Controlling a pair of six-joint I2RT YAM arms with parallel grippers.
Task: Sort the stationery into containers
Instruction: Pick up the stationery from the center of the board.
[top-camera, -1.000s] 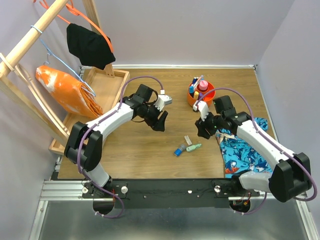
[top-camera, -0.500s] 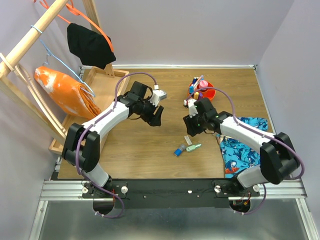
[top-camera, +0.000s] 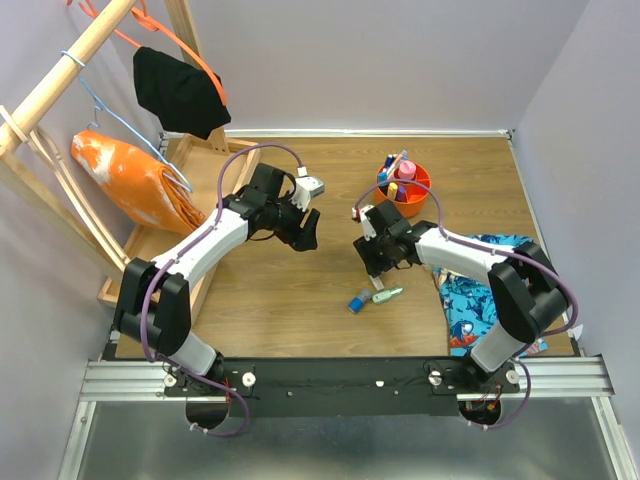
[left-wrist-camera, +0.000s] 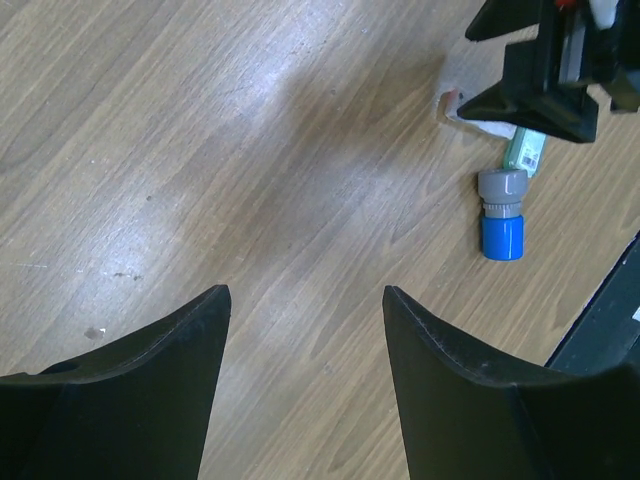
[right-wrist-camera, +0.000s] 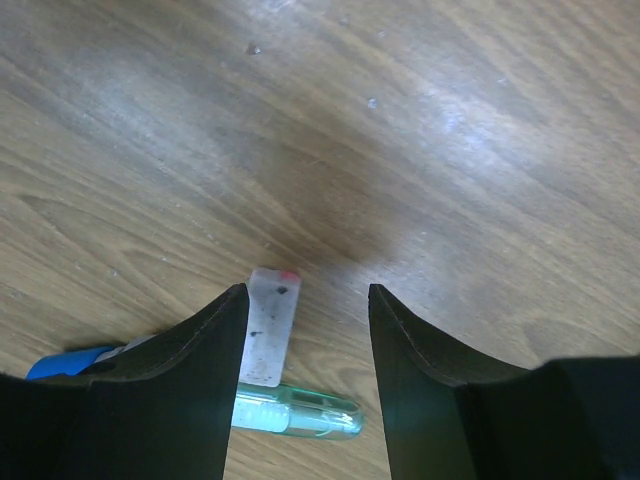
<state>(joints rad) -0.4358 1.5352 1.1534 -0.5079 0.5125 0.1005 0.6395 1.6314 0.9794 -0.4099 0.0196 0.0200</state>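
Container: I see one round orange-red pot, upright, far right
In it: pens and a pink marker, standing on end
Loose, near centre: blue marker with grey end, lying flat; green marker flat just right of it; small white eraser just beyond them

You have before you a robot test cell, lab type: one wood-grain desk boxed in by plain lilac walls, cabled arms bolted to an aluminium rail at its near edge, and a wooden clothes rack with hangers beside it.
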